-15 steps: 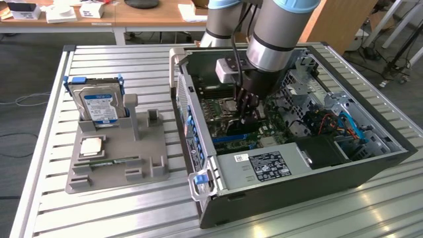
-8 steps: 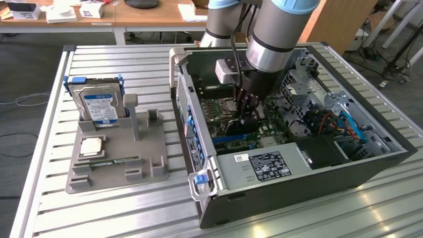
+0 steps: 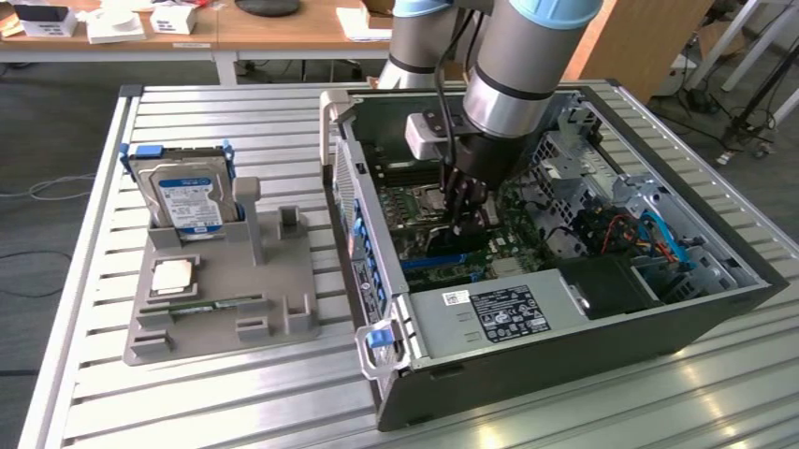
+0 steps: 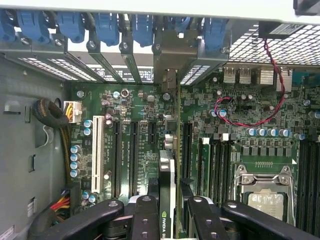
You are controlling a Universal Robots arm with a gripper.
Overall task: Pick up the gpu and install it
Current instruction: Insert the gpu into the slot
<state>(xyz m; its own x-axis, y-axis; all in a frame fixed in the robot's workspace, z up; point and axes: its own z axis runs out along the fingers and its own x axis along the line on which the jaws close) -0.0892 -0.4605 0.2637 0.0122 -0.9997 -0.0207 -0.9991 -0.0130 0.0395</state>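
evidently the install step is in hand, not the pick-up: the gripper is down inside the open computer case, over the motherboard, and its dark fingers are clamped on the gpu from both sides. the card stands on edge between them. in the wrist view it is seen edge-on and runs away from the fingers toward the case's rear wall, where its silvery bracket sits among the blue slot clips. it lies along the line of the long expansion slots, just beside the memory sockets. whether its lower edge has already entered a slot cannot be told, since the fingers and the card itself hide that joint.

as a judgement, seating it calls for a straight press toward the board, with the card kept upright, its edge true to the slot and the bracket true to the rear opening. any tilt would likely jam it. in the exterior view the hard drive stands well apart, on the grey holder at the exterior view's left.
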